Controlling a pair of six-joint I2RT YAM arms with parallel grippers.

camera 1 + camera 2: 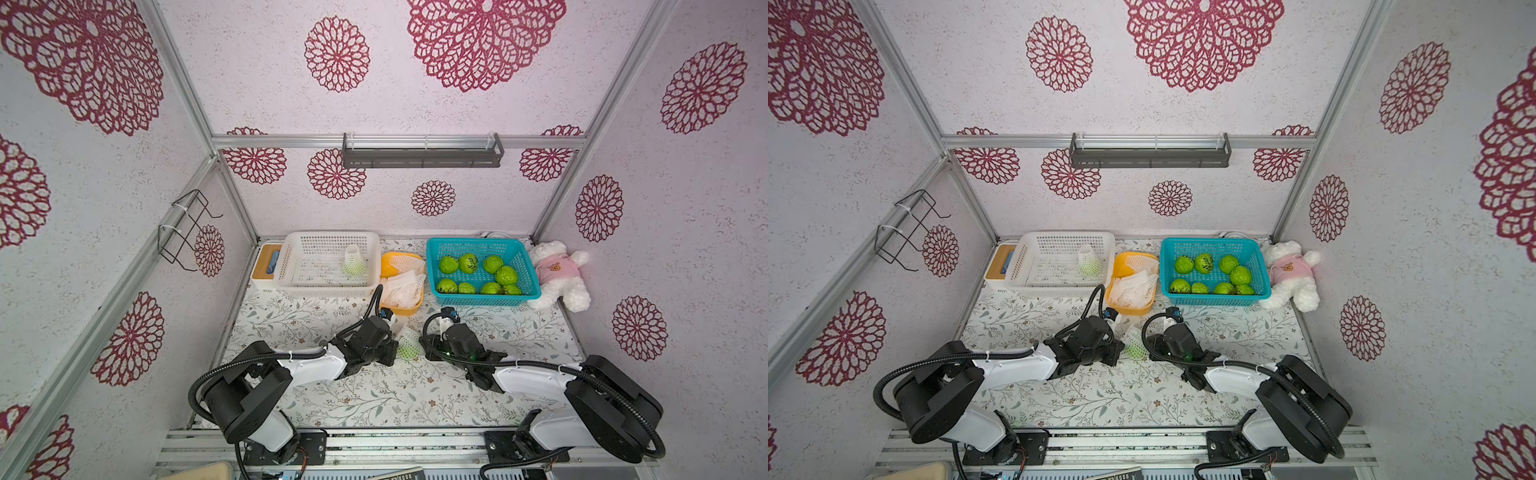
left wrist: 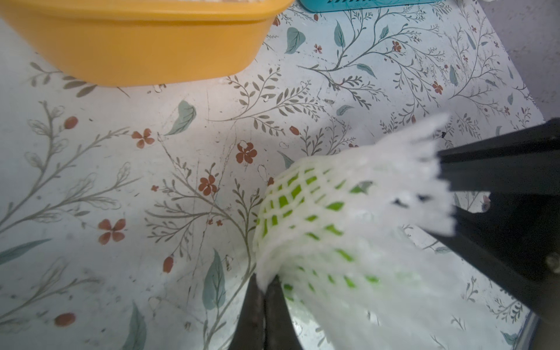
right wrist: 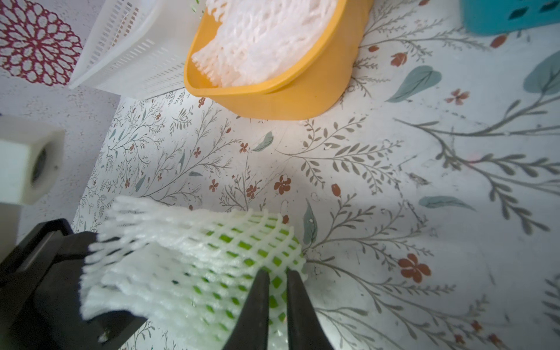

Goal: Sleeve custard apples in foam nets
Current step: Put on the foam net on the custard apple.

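Along the far edge of the flowered tablecloth (image 1: 374,395) stand, from left to right, a small box with a wooden lid (image 1: 264,266), a white perforated basket (image 1: 328,291), a yellow tub (image 1: 409,309), a teal basket (image 1: 486,300) and a white teddy bear (image 1: 559,274) in a pink top. The white basket holds one sleeved fruit (image 1: 354,262). The yellow tub is heaped with spare foam nets (image 1: 401,286), and the teal basket holds eight loose custard apples (image 1: 468,262). The yellow tub sits just on the far side of the work spot, and the left arm's black cable arches up beside the tub's near left corner.

Near the middle of the table, between the two wrists, a custard apple (image 1: 409,352) sits inside a foam net (image 1: 409,334). In both top views the net tapers. The fruit fills its wide lower end and the empty narrow end points up, so the long axis runs roughly upright. Whether it rests on the cloth or is lifted cannot be told.

The left gripper (image 2: 266,291) reaches in from the left. Its fingers are pressed together, pinching the net's rim at the fruit end. The right gripper (image 3: 280,288) reaches in from the right. Its fingers stand almost together, with mesh showing in the thin slit between them, and they are closing on the rim at that same end.
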